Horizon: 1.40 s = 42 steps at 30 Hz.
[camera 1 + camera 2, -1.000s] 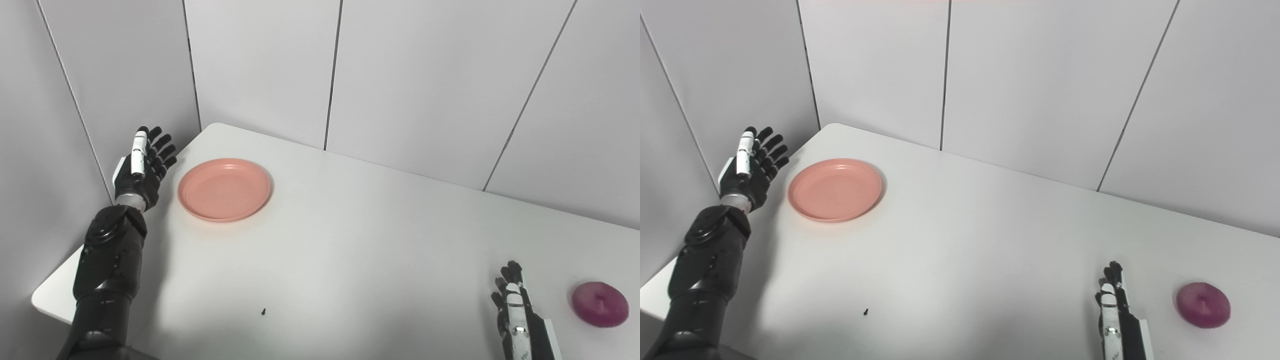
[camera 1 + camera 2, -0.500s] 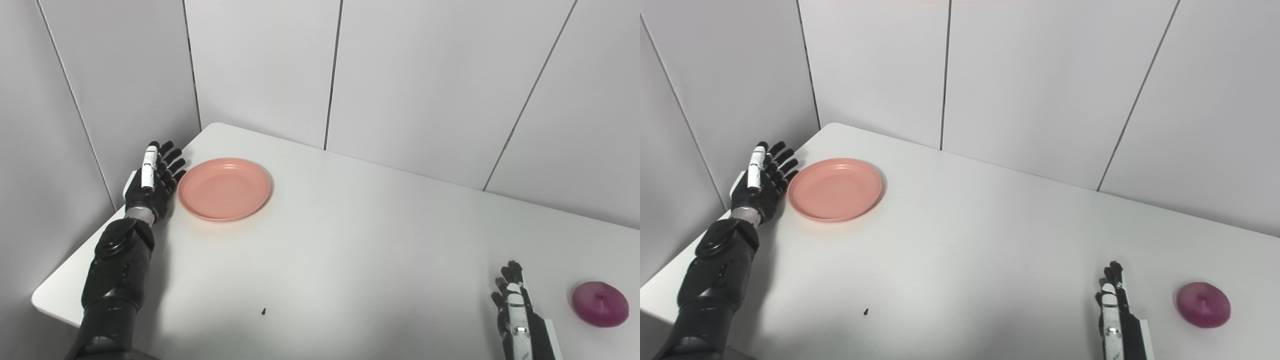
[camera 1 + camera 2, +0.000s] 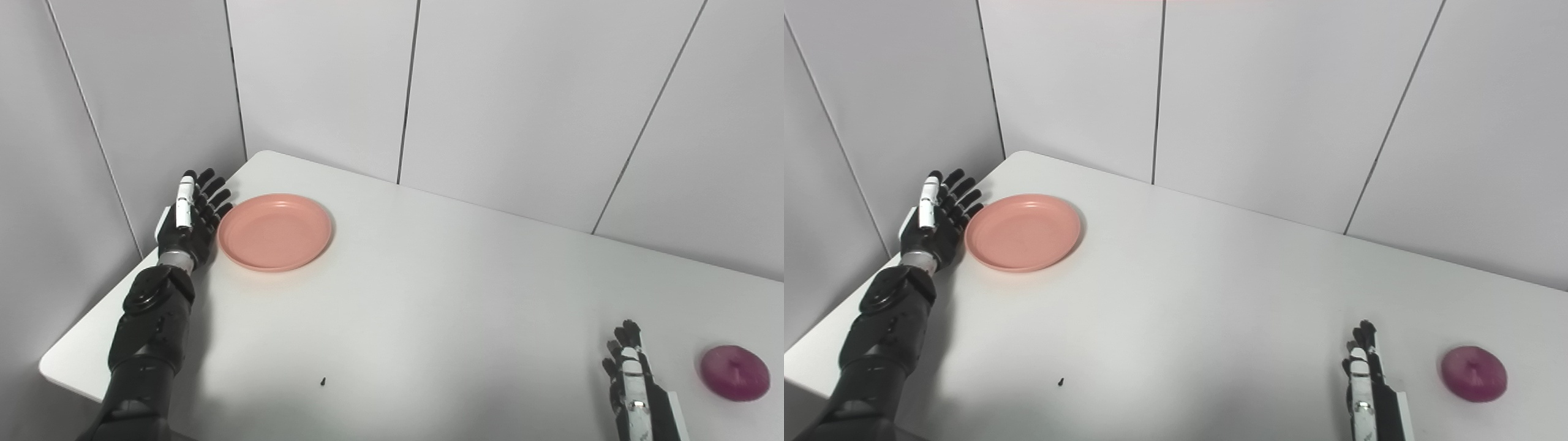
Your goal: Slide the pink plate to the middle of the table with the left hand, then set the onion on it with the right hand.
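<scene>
Pink plate (image 3: 274,231) sits near the tabletop's far-left corner; my left hand (image 3: 191,214), fingers apart, waits just beside its rim. Pushing off-centre, I could spin it toward the edge.

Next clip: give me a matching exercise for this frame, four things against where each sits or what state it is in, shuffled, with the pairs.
Things:
1. pink plate
2. onion
3. left hand
4. right hand

Places or states:
A. open, just left of the plate's rim
B. far left part of the table, nothing on it
C. open, near edge, a gap left of the onion
D. near right corner, lying alone

Pairs: 1-B, 2-D, 3-A, 4-C
</scene>
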### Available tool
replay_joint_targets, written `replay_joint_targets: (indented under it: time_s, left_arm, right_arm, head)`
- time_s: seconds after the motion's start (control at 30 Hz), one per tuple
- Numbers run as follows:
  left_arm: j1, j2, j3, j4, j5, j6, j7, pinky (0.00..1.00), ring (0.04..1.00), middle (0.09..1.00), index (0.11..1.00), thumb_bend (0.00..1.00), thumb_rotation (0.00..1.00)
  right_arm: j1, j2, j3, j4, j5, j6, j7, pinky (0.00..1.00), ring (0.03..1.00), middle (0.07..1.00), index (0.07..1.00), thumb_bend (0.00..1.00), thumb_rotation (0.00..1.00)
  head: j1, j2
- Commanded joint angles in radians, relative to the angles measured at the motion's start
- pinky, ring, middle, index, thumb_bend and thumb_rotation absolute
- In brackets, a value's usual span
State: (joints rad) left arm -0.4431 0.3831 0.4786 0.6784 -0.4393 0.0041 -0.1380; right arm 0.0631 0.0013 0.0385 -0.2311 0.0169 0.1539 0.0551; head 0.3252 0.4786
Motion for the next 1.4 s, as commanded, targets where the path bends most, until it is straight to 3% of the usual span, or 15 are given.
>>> replay_joint_targets:
  time_s: [0.0,0.17,0.4,0.67,0.8,1.1,1.37]
  left_arm:
    - [-0.028,0.007,-0.008,-0.004,-0.008,-0.001,-0.009,0.92,0.91,0.909,0.883,0.34,1.0]
    - [-0.034,0.0,-0.008,-0.006,-0.047,0.033,-0.029,0.94,0.935,0.934,0.917,0.34,1.0]
    - [-0.052,-0.007,-0.041,0.024,-0.034,0.031,-0.026,0.93,0.92,0.912,0.895,0.31,1.0]
    - [-0.075,-0.012,-0.063,0.073,-0.054,0.041,-0.097,0.88,0.872,0.872,0.851,0.37,1.0]
    - [-0.073,-0.027,-0.079,0.043,-0.059,0.078,-0.093,0.84,0.849,0.857,0.839,0.36,1.0]
    - [-0.039,-0.078,-0.114,-0.078,-0.078,0.147,-0.114,0.86,0.864,0.872,0.852,0.34,1.0]
    - [-0.03,-0.149,-0.118,-0.156,-0.083,0.189,-0.057,0.86,0.866,0.874,0.848,0.33,1.0]
  right_arm:
    - [-0.005,-0.006,0.0,-0.033,0.001,-0.056,0.003,1.0,1.0,1.0,1.0,0.0,1.0]
    - [-0.006,-0.003,0.001,-0.03,0.001,-0.056,0.001,1.0,1.0,1.0,1.0,0.0,1.0]
    - [-0.005,0.0,0.003,-0.028,-0.007,-0.057,-0.004,1.0,1.0,1.0,1.0,0.0,1.0]
    - [-0.004,-0.003,0.008,-0.027,-0.028,-0.062,-0.006,1.0,1.0,1.0,1.0,0.0,1.0]
    - [-0.003,0.002,0.008,-0.031,-0.025,-0.054,-0.005,1.0,1.0,1.0,1.0,0.0,1.0]
    - [-0.003,-0.001,0.009,-0.027,-0.019,-0.064,0.001,1.0,1.0,1.0,1.0,0.01,1.0]
    - [-0.002,0.008,0.011,-0.025,-0.026,-0.069,-0.007,1.0,1.0,1.0,1.0,0.0,1.0]
  head:
    - [0.001,0.0]
    - [-0.003,-0.001]
    - [-0.008,0.0]
    - [-0.017,0.003]
    - [-0.02,0.002]
    - [-0.03,0.006]
    - [-0.047,0.014]
